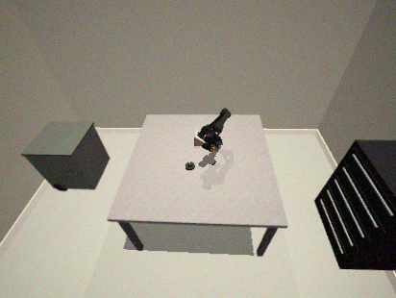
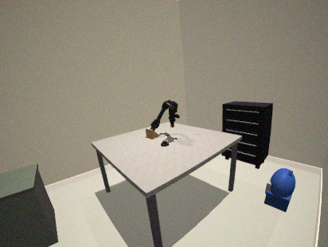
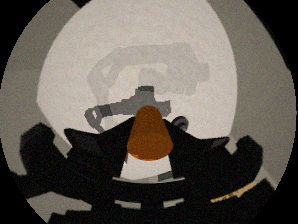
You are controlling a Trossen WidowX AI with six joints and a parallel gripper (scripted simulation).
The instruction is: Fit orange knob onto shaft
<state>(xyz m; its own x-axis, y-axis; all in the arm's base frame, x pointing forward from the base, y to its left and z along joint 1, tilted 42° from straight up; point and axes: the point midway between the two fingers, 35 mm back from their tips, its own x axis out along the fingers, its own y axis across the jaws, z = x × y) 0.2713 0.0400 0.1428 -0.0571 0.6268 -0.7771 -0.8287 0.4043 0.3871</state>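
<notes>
1. Done so far: orange knob [image 1: 211, 148] [image 2: 172, 125] [image 3: 150, 136] picked up, held above the pale table [image 1: 159, 202] [image 2: 151, 175] [image 3: 145, 22], apart from the round pedestal [image 1: 189, 166] [image 2: 165, 143] [image 3: 180, 123] and off to one side of it.
2. Left to do, by judgement: carrying across, centring over the shaft, matching flat to flat, pushing fully down, letting go.
3. Gripper [image 1: 211, 146] [image 2: 172, 123] [image 3: 148, 120] partway open, pinching the tapered knob between both fingers, with bare tabletop beyond in the wrist view; touching neither table nor pedestal.
4. Underside hole not visible; shaft's flat side too small to make out. Alignment impossible to tell from here, so probably in need of careful turning before lowering.
</notes>
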